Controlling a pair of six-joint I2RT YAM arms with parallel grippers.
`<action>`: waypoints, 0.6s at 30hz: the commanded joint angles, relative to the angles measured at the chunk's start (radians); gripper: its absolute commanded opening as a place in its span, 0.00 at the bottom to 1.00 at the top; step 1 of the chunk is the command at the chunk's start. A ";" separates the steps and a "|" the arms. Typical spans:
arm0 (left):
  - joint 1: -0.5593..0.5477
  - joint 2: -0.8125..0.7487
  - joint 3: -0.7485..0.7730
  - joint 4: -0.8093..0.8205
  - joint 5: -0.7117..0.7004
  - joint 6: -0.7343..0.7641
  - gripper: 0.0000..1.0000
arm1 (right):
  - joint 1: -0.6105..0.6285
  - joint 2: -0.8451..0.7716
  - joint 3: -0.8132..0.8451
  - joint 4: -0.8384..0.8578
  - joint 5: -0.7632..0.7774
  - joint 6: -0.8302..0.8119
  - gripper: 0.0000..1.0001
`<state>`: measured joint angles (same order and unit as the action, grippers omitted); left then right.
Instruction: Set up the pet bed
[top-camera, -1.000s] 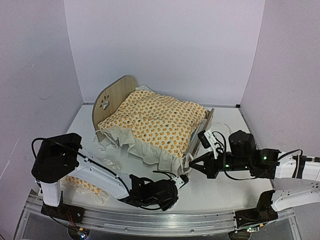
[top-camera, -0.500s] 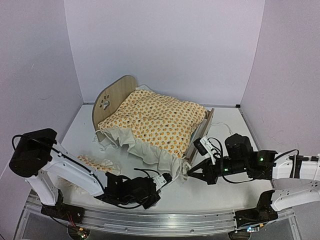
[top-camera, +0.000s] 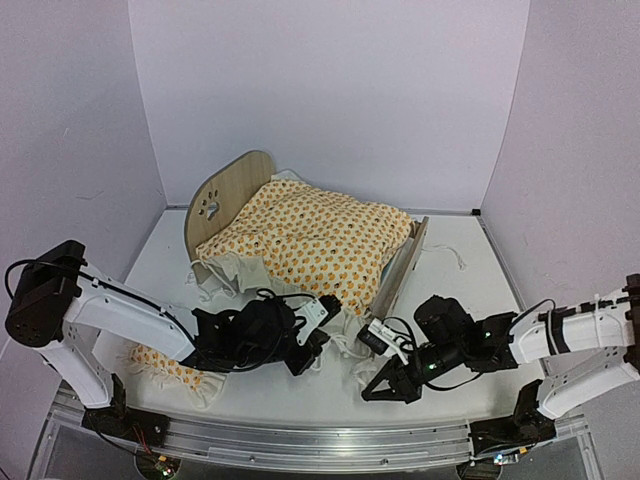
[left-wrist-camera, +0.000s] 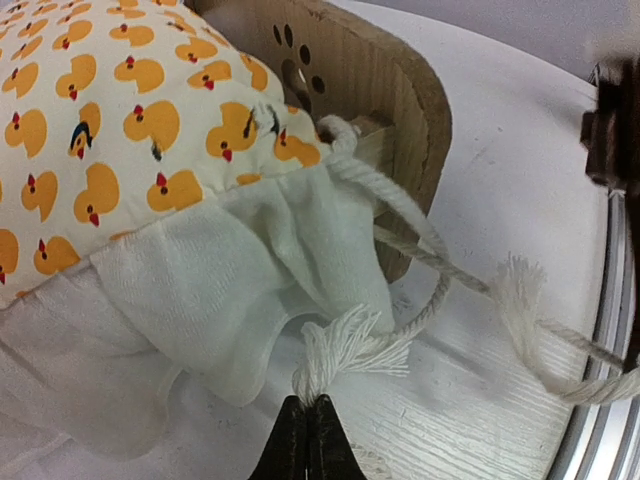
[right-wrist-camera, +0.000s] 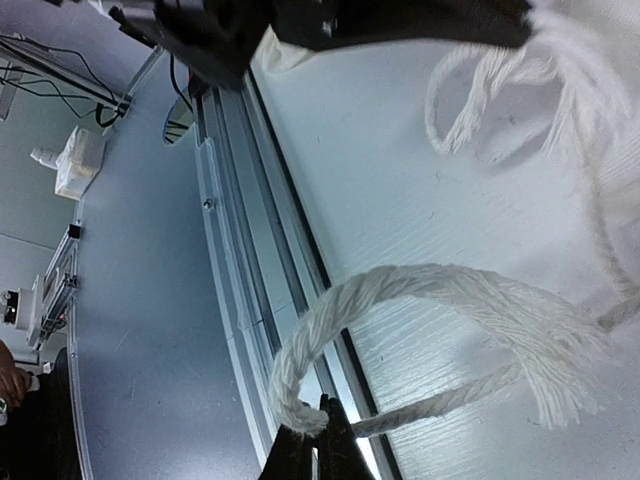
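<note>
The pet bed (top-camera: 400, 272) stands at the middle of the bench (top-camera: 455, 250), toward the far side. Its headboard (top-camera: 222, 195) is at the far left and its footboard (left-wrist-camera: 400, 110) at the near right. The duck-print blanket (top-camera: 310, 240) covers the bed from headboard to footboard, and its white ruffle hangs over the near side onto the bench. Two white cords leave the blanket's corner just beside the footboard. My left hand (left-wrist-camera: 308, 408) is at that near corner, jaws pinched together on the frayed cord end (left-wrist-camera: 345, 348). My right hand (right-wrist-camera: 318, 415) is to the right of it, close to the bench's near edge. Its jaws are pinched partway along the second cord (right-wrist-camera: 400, 290), which curves away from the grip. A small duck-print pillow (top-camera: 165, 368) lies at the near left, under my left arm.
</note>
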<state>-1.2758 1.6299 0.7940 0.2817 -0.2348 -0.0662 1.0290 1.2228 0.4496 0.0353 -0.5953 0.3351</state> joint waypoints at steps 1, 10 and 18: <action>0.003 -0.008 0.083 0.065 0.053 0.064 0.00 | 0.018 0.034 0.057 0.005 0.050 0.034 0.19; 0.007 -0.037 0.056 0.086 0.086 0.118 0.00 | 0.017 -0.134 0.118 -0.035 0.452 0.080 0.43; 0.015 -0.056 0.047 0.086 0.088 0.110 0.00 | 0.028 -0.033 0.197 0.000 0.712 0.156 0.12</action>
<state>-1.2690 1.6299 0.8375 0.3210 -0.1547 0.0380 1.0462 1.1629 0.5869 0.0063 -0.0818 0.4385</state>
